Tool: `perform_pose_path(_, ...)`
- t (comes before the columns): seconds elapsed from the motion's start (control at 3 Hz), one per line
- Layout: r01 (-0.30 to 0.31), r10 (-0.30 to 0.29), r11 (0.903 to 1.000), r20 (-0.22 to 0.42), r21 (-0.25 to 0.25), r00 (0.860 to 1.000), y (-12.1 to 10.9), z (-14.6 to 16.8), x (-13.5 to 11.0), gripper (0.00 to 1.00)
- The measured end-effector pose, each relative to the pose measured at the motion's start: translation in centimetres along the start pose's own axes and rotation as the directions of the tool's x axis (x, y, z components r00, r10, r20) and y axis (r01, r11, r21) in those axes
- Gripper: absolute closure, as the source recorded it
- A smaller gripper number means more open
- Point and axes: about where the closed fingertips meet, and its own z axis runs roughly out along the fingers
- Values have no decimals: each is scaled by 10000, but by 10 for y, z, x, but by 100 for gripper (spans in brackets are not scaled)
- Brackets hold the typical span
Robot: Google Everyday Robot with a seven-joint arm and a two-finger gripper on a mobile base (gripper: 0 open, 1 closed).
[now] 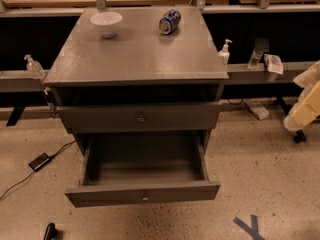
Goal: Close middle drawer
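While the middle drawer point(142, 194) stands pulled far out of the grey cabinet point(135, 59), its low front and tiny pale knob facing the camera and its tray showing nothing inside, the task reads as not yet begun. Top drawer point(140, 118): directly above, taller front, darker round knob, close to shut. Cabinet top: white bowl point(106, 23) at rear left; blue can point(169, 21) on its side at rear right, the two well apart. Gripper point(303, 113): cream-coloured, at the right edge of the view, well apart from the cabinet and above the floor; it is spread wide open. Step in hand, as judged: approach. The next move calls for bringing the gripper round to the drawer front, setting it flat near the knob, and pushing straight toward the cabinet so the drawer runs in square. Floor: black power adapter point(39, 161) with cable at left; blue tape cross point(248, 227) at lower right.
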Motion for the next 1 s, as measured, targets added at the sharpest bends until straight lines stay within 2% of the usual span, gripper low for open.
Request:
perform_pose_path(0.33, -9, 9, 10000, 25, 21, 10000, -1, 0, -1, 0)
perform_pose_path(1.0, -832, 838, 9951, 92, -543, 9964, -20, 14, 8, 0)
